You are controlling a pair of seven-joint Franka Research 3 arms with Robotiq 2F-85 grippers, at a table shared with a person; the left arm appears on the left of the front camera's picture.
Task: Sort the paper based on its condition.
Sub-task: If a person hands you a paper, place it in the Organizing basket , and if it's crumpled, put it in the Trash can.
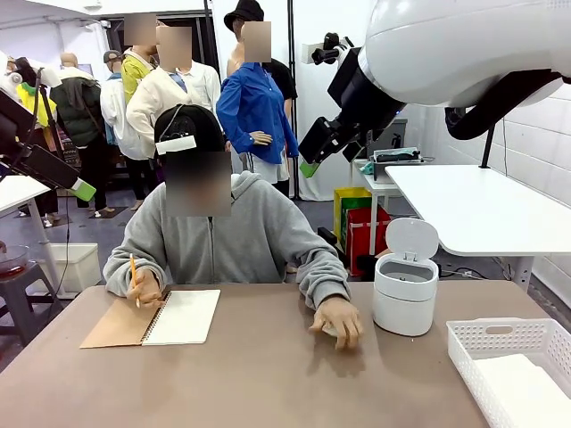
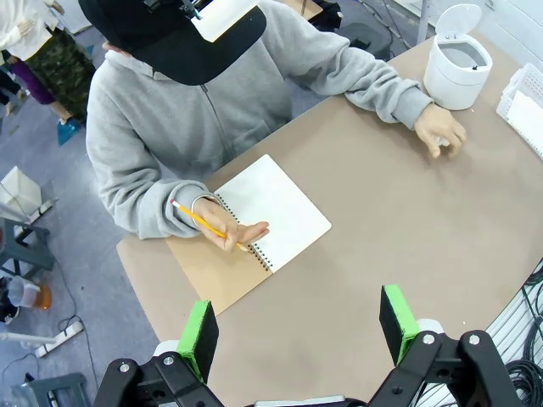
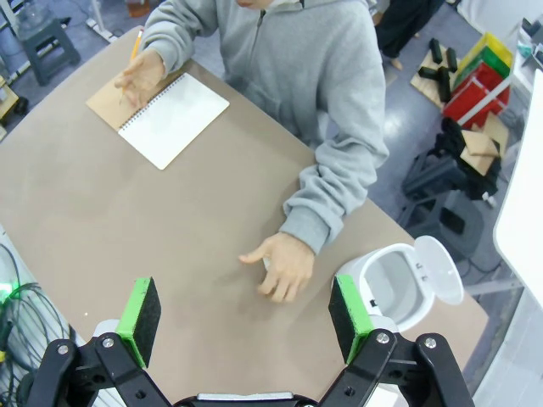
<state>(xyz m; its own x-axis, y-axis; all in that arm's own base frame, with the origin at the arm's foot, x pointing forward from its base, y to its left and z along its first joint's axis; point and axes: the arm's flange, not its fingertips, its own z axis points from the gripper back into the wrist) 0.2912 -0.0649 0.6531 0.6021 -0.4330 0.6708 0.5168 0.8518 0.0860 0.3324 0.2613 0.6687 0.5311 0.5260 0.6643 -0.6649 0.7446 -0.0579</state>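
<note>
On my left gripper (image 2: 299,332) both green pads (image 2: 199,339) stand wide apart with nothing between them, hanging high over the near table edge. My right gripper (image 3: 244,318) is spread just as wide and also holds nothing, high above the table on the person's free-hand side.

My count is two grippers with four green pads, one spiral notebook (image 1: 183,316), one pencil (image 1: 133,272), one lidded bin (image 1: 406,290) and one white lattice basket (image 1: 500,328).

The person's writing hand (image 1: 144,287) holds the yellow pencil and rests on the folded-back brown cover, beside the blank white page. The person's free hand (image 1: 337,321) lies palm down on the table, just beside the bin. A pale bit shows under its fingers, and I cannot tell what it is.

The white bin stands upright with its round lid tipped open. The paper (image 1: 526,392) lies flat and smooth in the basket at my right near corner. I cannot count the sheets.

A white patch on the person's black cap (image 1: 183,129) carries nothing I can read.

The table (image 1: 268,374) is plain matte brown. Behind the person are a grey floor, white walls, a white side table (image 1: 482,209) on my right, and one yellow crate (image 1: 350,201) next to one red crate (image 1: 366,236).
</note>
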